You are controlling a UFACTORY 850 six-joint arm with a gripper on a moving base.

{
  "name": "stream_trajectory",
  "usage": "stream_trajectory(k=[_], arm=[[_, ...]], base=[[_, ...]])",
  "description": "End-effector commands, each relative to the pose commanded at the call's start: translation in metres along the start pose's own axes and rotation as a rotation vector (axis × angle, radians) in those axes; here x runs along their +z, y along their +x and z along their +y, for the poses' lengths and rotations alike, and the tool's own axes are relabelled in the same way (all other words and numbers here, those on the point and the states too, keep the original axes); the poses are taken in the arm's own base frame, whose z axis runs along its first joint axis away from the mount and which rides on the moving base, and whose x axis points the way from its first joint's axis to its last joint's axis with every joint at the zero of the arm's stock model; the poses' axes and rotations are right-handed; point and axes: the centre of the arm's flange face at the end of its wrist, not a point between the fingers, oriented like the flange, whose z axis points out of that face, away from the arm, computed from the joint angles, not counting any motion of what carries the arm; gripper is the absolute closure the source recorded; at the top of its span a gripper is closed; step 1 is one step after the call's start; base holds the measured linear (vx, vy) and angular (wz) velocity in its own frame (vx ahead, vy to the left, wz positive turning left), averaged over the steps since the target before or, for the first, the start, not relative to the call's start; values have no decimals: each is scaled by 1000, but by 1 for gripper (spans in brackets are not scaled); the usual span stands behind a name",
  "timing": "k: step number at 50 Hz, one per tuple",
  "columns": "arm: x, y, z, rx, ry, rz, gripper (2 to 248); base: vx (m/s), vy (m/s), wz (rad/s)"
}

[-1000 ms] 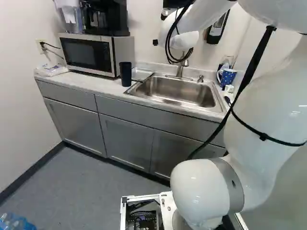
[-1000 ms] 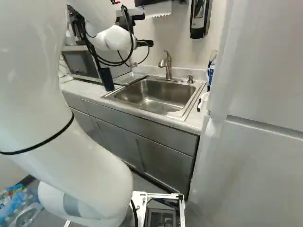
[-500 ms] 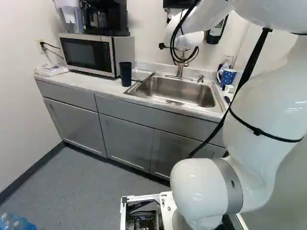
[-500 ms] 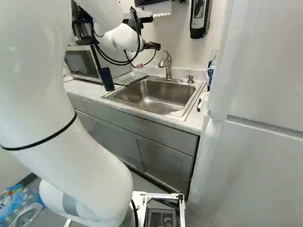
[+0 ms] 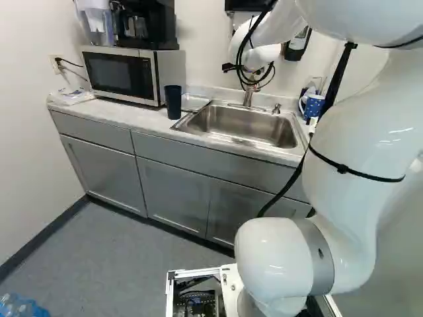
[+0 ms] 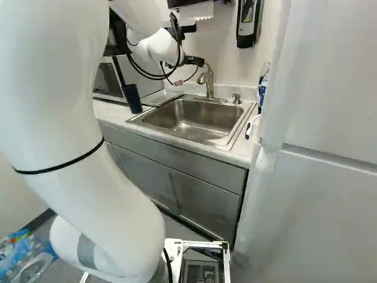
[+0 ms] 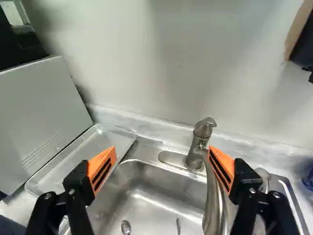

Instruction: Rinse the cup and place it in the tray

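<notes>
Working the faucet lever (image 7: 205, 125) well, the likely step here, means lining the empty, wide-spread pincer (image 7: 163, 155) up squarely and nudging gently, sparing the spout (image 7: 213, 208), while the dark cup (image 5: 173, 102) stands on the counter (image 5: 135, 116) between microwave (image 5: 119, 72) and sink (image 5: 244, 127).

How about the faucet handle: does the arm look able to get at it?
Probably yes: the open tool is near the faucet handle with nothing visible between them, though one orange pad looks close to the spout and might catch it.
</notes>
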Motion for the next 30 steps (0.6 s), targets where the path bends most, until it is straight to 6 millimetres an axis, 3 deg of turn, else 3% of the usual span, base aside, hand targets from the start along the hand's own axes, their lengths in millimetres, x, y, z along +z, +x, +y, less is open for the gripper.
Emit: stream_trajectory(k=[30], arm=[[48, 10, 8, 5, -13, -31, 3]], base=[[0, 0, 0]])
